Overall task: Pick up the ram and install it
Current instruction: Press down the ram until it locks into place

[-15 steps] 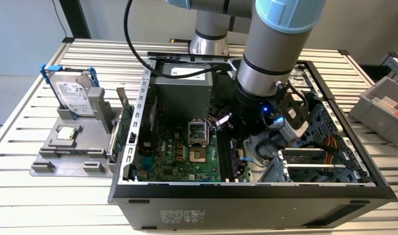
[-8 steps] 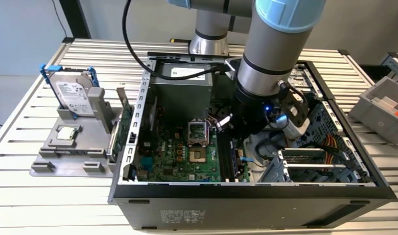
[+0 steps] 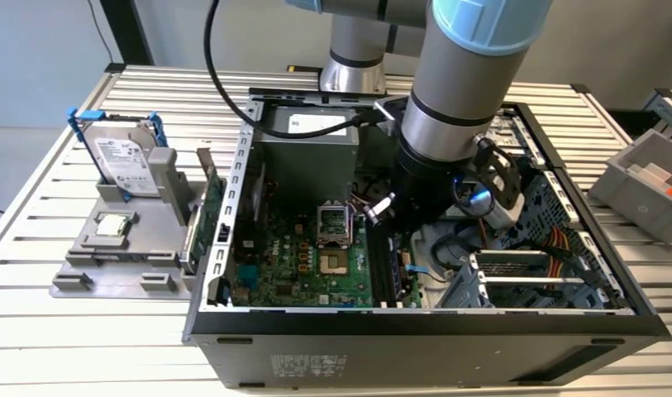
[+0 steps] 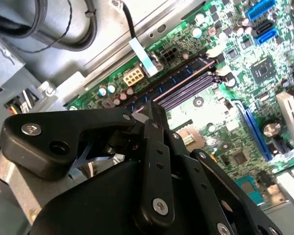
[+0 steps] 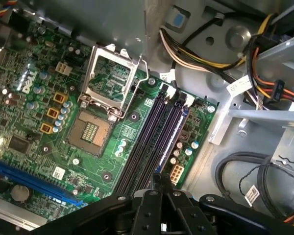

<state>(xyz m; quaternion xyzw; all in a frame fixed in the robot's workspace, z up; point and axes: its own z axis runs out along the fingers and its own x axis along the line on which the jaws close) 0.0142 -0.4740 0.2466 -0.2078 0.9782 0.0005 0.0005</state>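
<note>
A green expansion card stands on edge between the grey holder (image 3: 115, 248) and the case's outer wall. My gripper (image 3: 382, 222) is apart from it, down inside the open case. In both wrist views its black fingers (image 4: 148, 111) (image 5: 158, 177) are together just above the black memory slots (image 5: 147, 137) (image 4: 191, 85). A thin dark strip with a pale edge (image 4: 181, 88) runs from the fingertips along the slot nearest the board's edge. That strip is the ram.
The holder also carries a silver hard drive with blue clips (image 3: 124, 161) and a small square chip (image 3: 113, 223). The processor socket (image 5: 110, 73) stands open beside the slots. Cable bundles (image 5: 206, 54), a drive cage (image 3: 534, 277) and the power supply (image 3: 308, 145) crowd the case.
</note>
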